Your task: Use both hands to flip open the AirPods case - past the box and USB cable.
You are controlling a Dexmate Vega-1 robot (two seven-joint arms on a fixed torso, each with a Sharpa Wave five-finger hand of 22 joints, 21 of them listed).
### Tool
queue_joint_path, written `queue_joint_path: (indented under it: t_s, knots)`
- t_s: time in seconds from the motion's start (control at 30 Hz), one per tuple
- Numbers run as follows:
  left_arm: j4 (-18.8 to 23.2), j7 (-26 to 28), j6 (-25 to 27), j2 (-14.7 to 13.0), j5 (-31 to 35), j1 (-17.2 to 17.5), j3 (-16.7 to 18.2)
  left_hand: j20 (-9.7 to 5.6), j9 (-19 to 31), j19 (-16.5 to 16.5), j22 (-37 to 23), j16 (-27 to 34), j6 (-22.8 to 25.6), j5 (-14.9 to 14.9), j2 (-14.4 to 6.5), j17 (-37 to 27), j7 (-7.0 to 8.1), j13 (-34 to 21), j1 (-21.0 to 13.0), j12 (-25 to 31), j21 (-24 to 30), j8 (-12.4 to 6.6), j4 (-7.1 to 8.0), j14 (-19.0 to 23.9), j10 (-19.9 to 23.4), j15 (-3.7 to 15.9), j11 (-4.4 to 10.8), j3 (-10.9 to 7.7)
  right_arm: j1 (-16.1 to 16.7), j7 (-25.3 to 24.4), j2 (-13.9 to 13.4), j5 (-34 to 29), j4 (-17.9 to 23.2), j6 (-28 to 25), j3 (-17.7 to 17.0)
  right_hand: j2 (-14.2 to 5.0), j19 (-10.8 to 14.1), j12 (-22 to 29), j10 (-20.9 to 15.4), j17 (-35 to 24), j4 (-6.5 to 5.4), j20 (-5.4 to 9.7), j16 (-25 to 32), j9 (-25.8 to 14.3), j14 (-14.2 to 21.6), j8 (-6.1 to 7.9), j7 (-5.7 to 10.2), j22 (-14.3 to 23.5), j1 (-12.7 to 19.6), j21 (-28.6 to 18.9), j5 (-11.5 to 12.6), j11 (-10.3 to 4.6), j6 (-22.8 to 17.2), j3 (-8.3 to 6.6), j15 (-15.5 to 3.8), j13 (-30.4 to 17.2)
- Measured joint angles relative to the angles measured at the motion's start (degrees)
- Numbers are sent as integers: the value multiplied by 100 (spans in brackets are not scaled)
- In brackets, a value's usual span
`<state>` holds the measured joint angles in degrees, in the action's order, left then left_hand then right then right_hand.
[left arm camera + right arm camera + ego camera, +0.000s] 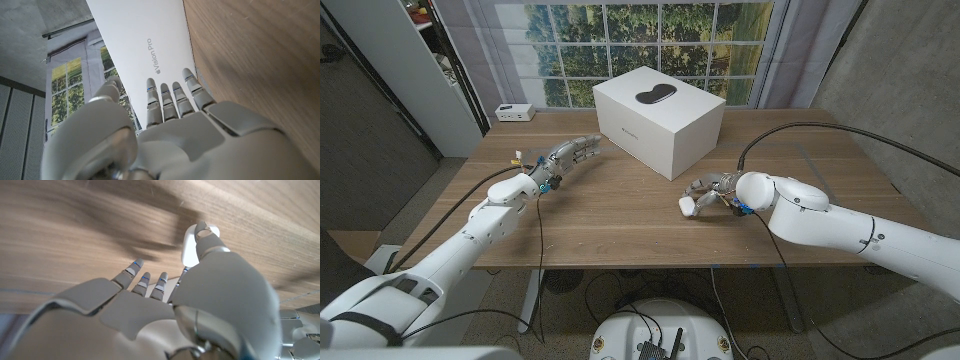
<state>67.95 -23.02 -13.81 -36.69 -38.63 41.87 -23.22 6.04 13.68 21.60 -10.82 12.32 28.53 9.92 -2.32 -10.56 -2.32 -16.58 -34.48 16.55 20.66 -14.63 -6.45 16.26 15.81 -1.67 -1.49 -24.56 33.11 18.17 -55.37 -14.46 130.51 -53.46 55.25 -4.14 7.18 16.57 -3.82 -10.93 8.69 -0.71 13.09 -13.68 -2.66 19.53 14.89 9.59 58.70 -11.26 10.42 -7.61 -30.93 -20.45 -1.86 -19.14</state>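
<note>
1. Wooden bench; white box at rear.
2. AirPods case: front right, pinched by right hand.
3. Left hand: fingers apart, empty, near box.
4. Advice: steady base, bring left across, lift lid.

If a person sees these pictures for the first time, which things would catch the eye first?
First, the big white box standing at the far middle of the wooden table. Then the right hand, which holds a small white case in front of the box, and the left hand, reaching toward the box's left side with fingers apart.
</note>
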Motion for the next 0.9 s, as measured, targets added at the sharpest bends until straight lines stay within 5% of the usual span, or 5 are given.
queue_joint_path:
  t_s: [0.27,0.5,0.9]
  knots:
    - [765,-63,677,-472,-27,95,-26,-18,58,186,-26,65,144,0,149,0,-36,-27,-74,92,55,-44,-140,331,223,126,76,94,-198,89,33,-402,127,185,-41,29,43,18,-78,0,-18,-43,0,-6,37,-1,-1,0,-29,0,0,45,-1,64,-13,0]
    - [1259,-253,1133,-779,-77,97,-123,168,84,2,-26,16,-179,28,290,1,31,-33,-220,-24,-28,88,-238,253,-3,97,48,141,-331,257,176,-727,155,333,-54,90,121,18,-129,-1,-41,-60,0,-6,83,-35,-52,0,-90,0,-1,96,-51,88,0,-1]
    - [1657,-698,1608,-912,-193,-2,-355,234,111,-95,-25,-25,-212,50,269,-26,18,-60,-408,-45,-112,89,-291,204,-48,64,15,148,-354,328,520,-1454,238,262,-24,158,266,39,-178,-1,-40,-144,0,-2,136,-80,-196,0,-157,0,-1,144,-193,136,-8,-2]
